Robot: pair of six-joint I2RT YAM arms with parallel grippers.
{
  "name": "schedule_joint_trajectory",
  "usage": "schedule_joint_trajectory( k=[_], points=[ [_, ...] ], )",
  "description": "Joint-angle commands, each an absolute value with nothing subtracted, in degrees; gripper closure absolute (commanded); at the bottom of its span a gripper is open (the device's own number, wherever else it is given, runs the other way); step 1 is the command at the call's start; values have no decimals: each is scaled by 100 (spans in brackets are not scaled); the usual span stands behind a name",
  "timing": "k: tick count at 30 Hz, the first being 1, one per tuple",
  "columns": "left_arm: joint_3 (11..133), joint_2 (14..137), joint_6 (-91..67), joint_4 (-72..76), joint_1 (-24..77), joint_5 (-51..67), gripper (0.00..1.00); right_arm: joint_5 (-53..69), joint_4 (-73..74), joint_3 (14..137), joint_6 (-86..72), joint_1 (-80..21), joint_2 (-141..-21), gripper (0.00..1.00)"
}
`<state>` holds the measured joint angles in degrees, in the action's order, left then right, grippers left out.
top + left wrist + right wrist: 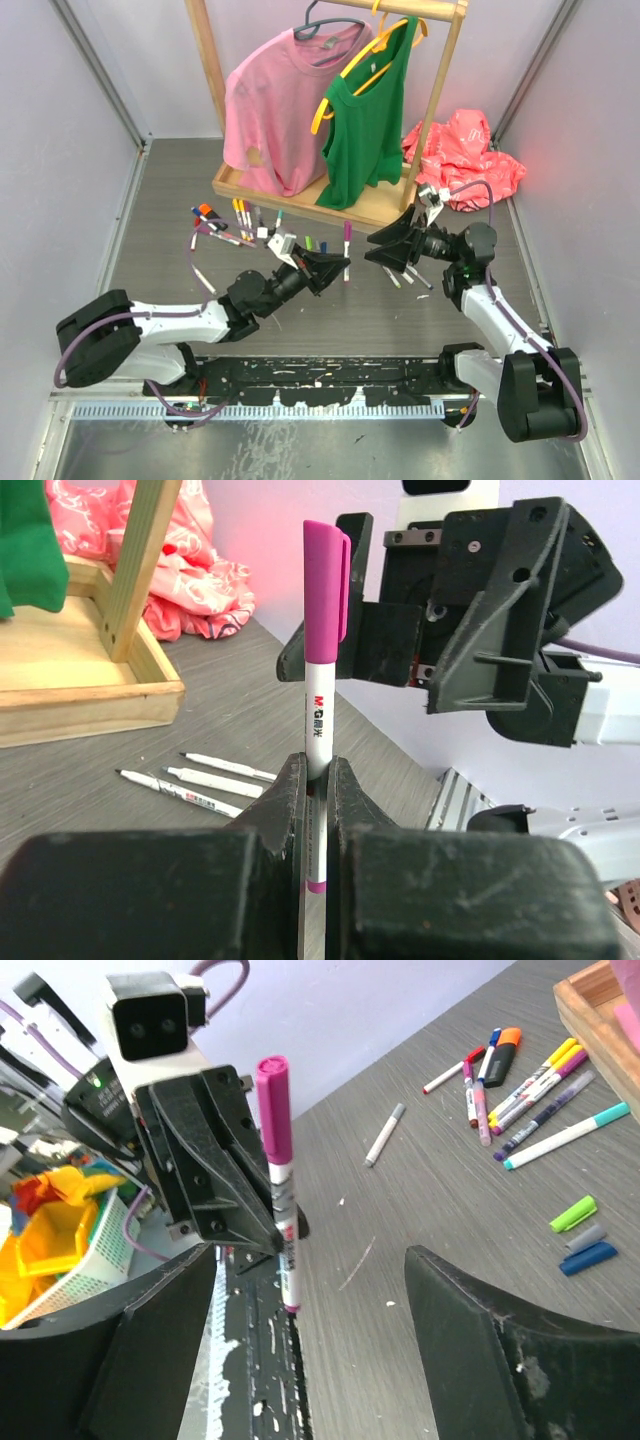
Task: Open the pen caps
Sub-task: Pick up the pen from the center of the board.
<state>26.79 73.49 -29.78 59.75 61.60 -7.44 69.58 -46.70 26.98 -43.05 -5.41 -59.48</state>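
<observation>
- While I look through my left wrist camera, the left gripper (pixel 318 780) is squeezed tight on a white marker (pixel 318 715), which stands upright with its pink cap (pixel 322 590) on top.
- The right gripper (pixel 383 248) faces that cap, fingers wide apart, holding nothing.
- Three bare pens (pixel 205 780) lie on the table behind, best seen here.
- My right wrist camera shows a green cap (pixel 573 1214), a grey cap (pixel 585 1237) and a blue cap (pixel 588 1257), then a heap of capped markers (pixel 520 1090).
- Farthest away, the top view shows a wooden rack (pixel 232 182) with a pink shirt (pixel 270 110) and a green top (pixel 370 110).
</observation>
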Motion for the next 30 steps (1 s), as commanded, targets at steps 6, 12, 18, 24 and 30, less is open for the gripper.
schedule_joint_trajectory(
  k=[6,12,18,24,30],
  points=[
    [3140,7944,-2690,6908,6612,-1635,100,6627,-5963,2512,-5068,-863,-5846,18],
    [3361,8309,-2707,7064,6787,-1778,100,6575,-5491,2539,-4725,-1036,-5867,23],
    [3480,8485,-2779,7075,6888,-1903,100,6523,-5281,2573,-4620,-1050,-5856,36],
    [3455,8536,-2812,7147,6908,-2029,100,6504,-5114,2597,-4509,-1055,-5852,57],
    [3432,8556,-2877,7146,6908,-2065,100,6557,-5001,2620,-4333,-1062,-5850,80]
  ],
)
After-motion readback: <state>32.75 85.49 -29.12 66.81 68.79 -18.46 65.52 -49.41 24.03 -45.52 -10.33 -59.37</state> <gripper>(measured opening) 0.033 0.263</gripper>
